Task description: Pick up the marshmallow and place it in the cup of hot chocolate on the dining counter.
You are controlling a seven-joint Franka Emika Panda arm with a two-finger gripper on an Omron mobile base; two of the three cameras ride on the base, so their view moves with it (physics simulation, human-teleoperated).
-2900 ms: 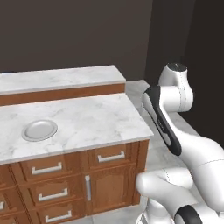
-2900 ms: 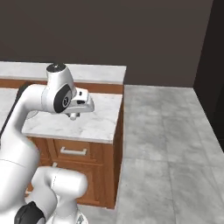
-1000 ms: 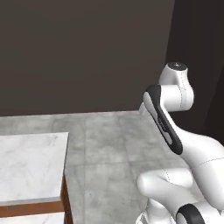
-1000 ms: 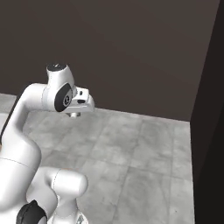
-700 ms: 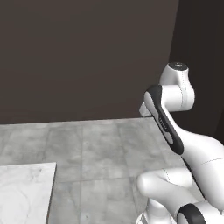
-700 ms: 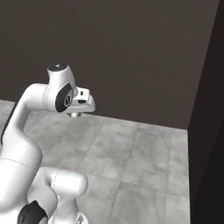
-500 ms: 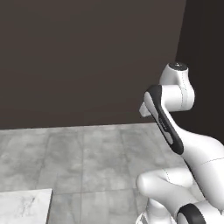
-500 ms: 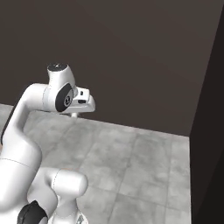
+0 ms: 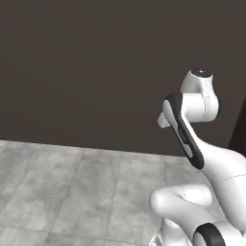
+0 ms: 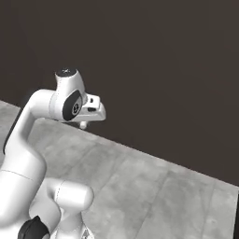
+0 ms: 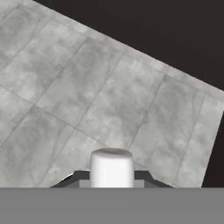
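The marshmallow [image 11: 111, 167], a stubby white cylinder, stands upright between my two dark fingertips [image 11: 80, 176] at the bottom of the hand view. My gripper [image 11: 112, 178] is shut on it. In the right base view the gripper [image 10: 83, 123] hangs from the raised hand, high above the floor, with a small pale bit showing under it. The cup of hot chocolate and the dining counter are out of view.
Grey tiled floor [image 11: 87, 96] lies below the hand and spreads ahead of the base [image 9: 72, 192]. A dark wall [image 10: 154, 70] rises behind it. A darker upright edge [image 9: 239, 129] stands at the far right.
The whole picture has swung as the base moved: the marble counter slid off to the left and out of sight. The arm keeps the same raised pose, still shut on the marshmallow.
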